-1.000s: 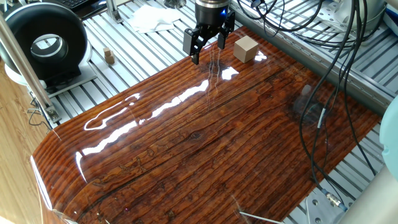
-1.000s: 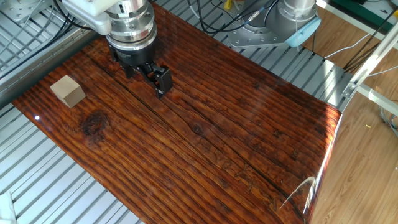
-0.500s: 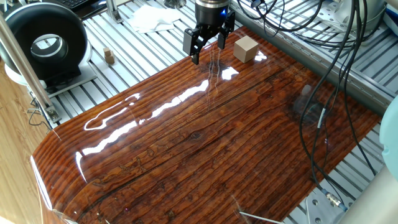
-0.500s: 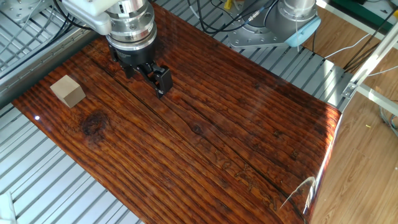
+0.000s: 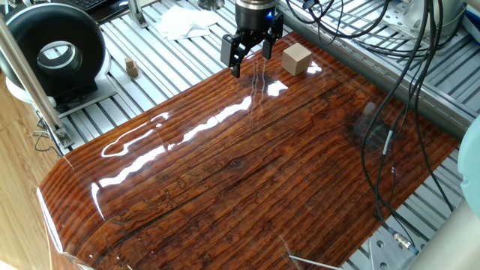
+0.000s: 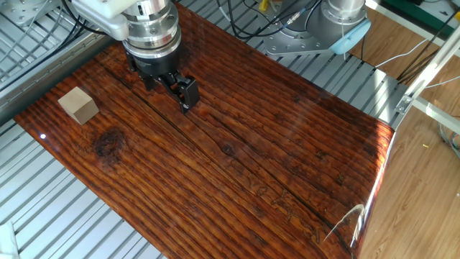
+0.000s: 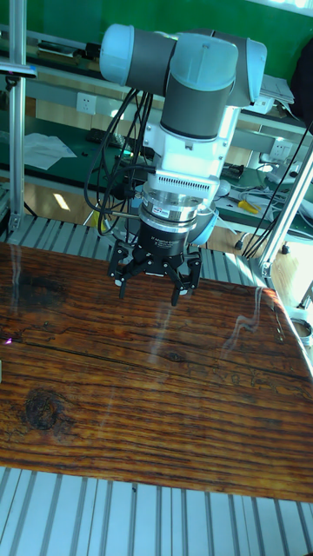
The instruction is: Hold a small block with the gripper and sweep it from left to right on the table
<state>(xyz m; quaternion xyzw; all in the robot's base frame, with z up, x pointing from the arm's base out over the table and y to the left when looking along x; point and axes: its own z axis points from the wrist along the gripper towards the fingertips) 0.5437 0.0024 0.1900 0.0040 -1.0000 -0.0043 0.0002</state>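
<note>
The jaws stand wide open and hold nothing. They hang from the arm point(image 7: 200, 78) over one end of the worktop point(image 5: 262, 172), with the tips pointing down; they do not touch the wood. The small block point(image 5: 297, 58) lies flat on the worktop near the same end, beside the jaws but clearly apart from them. A tiny brown piece point(image 5: 131, 67) stands off the worktop, on the silver slats point(image 5: 169, 58)
</note>
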